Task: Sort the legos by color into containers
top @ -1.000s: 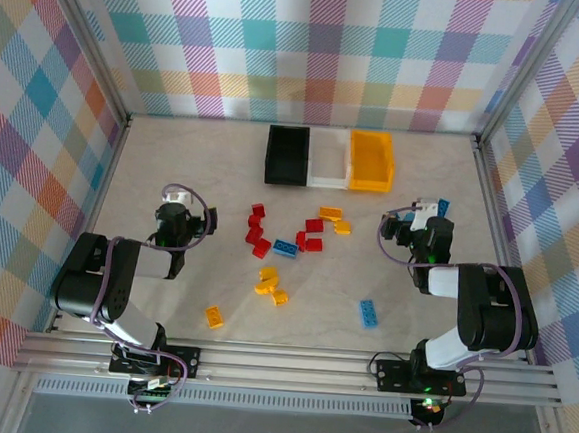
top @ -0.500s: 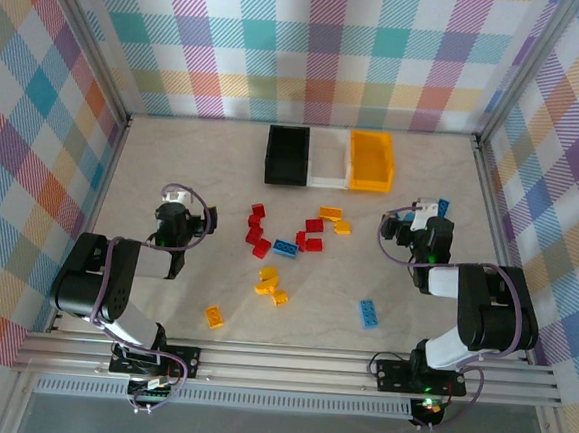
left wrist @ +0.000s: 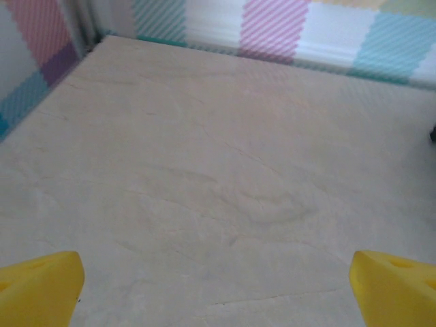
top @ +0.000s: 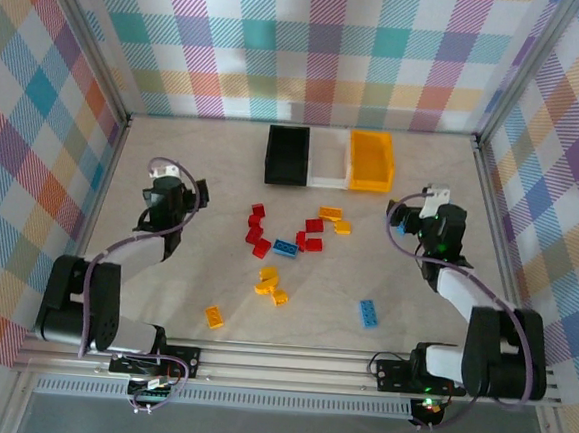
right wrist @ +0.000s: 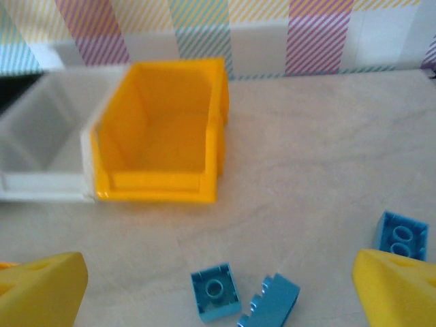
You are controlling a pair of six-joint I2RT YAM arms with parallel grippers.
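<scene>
Red (top: 259,236), blue (top: 285,247) and yellow-orange legos (top: 269,284) lie scattered mid-table. At the back stands the row of containers: a black bin (top: 286,154), a white bin (top: 328,159) and a yellow-orange bin (top: 371,161). My left gripper (top: 167,189) hovers at the left, open over bare table, its yellow fingers (left wrist: 41,286) wide apart. My right gripper (top: 435,216) is open at the right. Between its fingers (right wrist: 42,286) lie two blue bricks (right wrist: 216,291) (right wrist: 272,304), and a third blue brick (right wrist: 402,235) rests by the right finger. The yellow-orange bin (right wrist: 163,133) and white bin (right wrist: 41,136) stand beyond.
Checked walls and metal rails (top: 492,192) close in the table on three sides. One blue brick (top: 368,312) and one yellow brick (top: 213,317) lie apart near the front. Both arm bases sit at the near edge.
Both arms have lifted their grippers. The left gripper has gone up and slightly left, the right gripper straight up. The legos have not moved.
</scene>
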